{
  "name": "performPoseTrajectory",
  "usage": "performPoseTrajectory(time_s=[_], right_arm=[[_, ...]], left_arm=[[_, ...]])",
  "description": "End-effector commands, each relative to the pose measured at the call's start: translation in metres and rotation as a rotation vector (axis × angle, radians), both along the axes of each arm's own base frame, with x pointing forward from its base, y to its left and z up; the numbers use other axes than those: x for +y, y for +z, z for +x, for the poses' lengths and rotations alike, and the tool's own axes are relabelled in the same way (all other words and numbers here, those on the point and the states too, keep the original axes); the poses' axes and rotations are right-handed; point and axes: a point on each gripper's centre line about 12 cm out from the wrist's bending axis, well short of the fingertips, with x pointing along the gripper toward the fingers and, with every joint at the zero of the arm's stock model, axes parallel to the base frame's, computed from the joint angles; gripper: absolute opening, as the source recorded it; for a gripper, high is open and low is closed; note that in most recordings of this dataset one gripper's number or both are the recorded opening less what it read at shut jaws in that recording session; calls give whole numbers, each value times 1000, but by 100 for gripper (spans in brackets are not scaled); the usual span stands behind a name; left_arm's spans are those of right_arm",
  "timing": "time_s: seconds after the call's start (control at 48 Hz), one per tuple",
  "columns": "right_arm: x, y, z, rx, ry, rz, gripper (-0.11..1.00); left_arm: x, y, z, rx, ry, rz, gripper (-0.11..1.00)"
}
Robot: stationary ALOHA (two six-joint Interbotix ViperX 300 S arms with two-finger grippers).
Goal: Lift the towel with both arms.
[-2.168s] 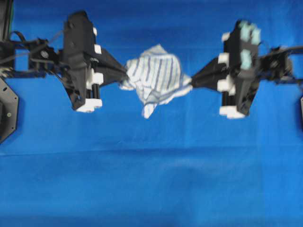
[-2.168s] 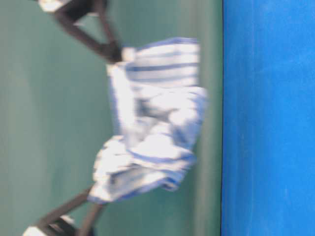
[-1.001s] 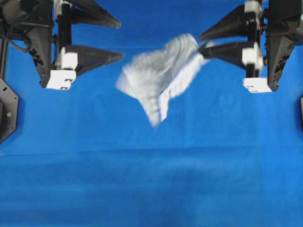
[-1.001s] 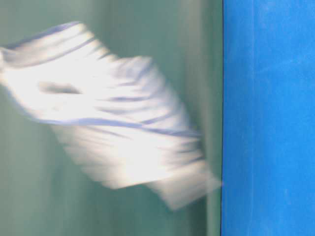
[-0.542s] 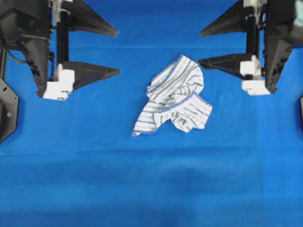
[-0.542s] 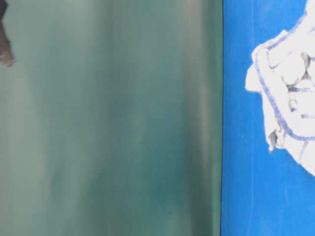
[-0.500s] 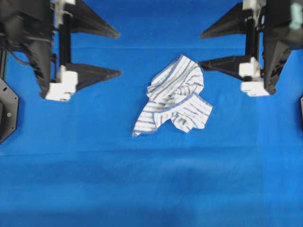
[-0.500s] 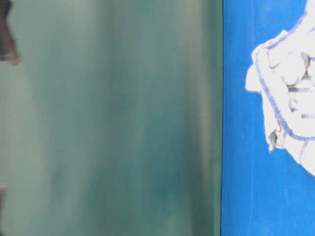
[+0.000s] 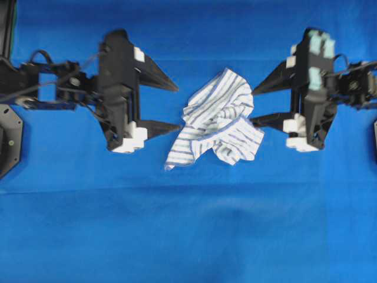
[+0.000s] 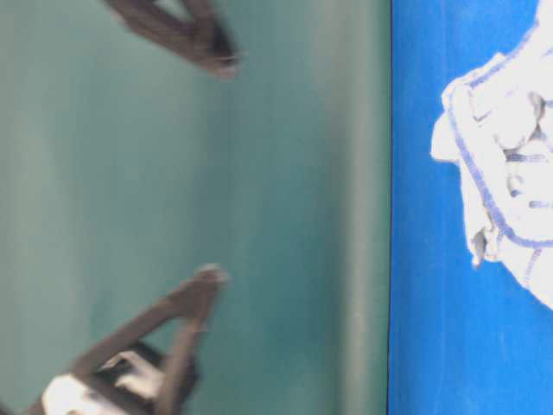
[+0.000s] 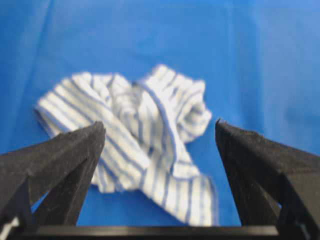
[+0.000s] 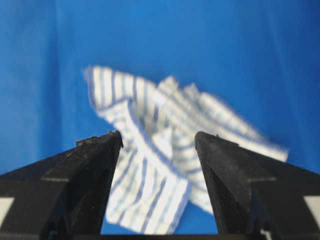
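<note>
The towel (image 9: 215, 121), white with thin blue-grey stripes, lies crumpled on the blue tablecloth (image 9: 188, 224) in the overhead view. My left gripper (image 9: 178, 107) points at its left edge, open, with nothing between the fingers. From the other side my right gripper (image 9: 252, 107), with teal pads on its body, is also open, and its lower finger reaches the towel's right edge. In the left wrist view the towel (image 11: 145, 135) lies beyond the spread left gripper (image 11: 159, 124). The right wrist view shows the towel (image 12: 150, 165) below the open right gripper (image 12: 159, 135).
Black mounting plates sit at the left edge (image 9: 9, 141) and right edge (image 9: 375, 141) of the table. In the table-level view, blurred black fingers (image 10: 203, 281) hang in front of a green wall, and the towel (image 10: 510, 164) lies on the cloth.
The towel fell from both grippers and settled on the tablecloth. Both grippers opened, then came down toward the towel.
</note>
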Motion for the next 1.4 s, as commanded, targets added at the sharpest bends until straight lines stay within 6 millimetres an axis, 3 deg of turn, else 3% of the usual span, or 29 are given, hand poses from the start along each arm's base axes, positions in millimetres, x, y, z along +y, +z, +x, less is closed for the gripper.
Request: performPoseTrajectory(time_s=[0.0,0.188,0.521,0.897,1.105,1.168,1.251,1.376], right_arm=[[1,-11,3,-2,-3,15,64],[4,-55,6,73,-9,41,64],[12,-116,16,148,15,57,64],[13,-157,22,210,3,78,64],[13,-164,24,221,-1,82,64],[13,-163,25,216,0,81,63],[13,-162,26,210,2,80,54],[13,-160,26,204,2,80,17]], left_arm=[[-1,-10,7,-9,-1,-2,90],[-3,-56,19,41,-7,-3,90],[-10,-115,32,118,-24,-5,90],[-10,-149,37,156,-18,-13,90],[-12,-156,37,179,-20,-19,87],[-12,-157,36,185,-20,-19,80],[-12,-158,35,196,-19,-21,60],[-12,-157,34,213,-20,-21,20]])
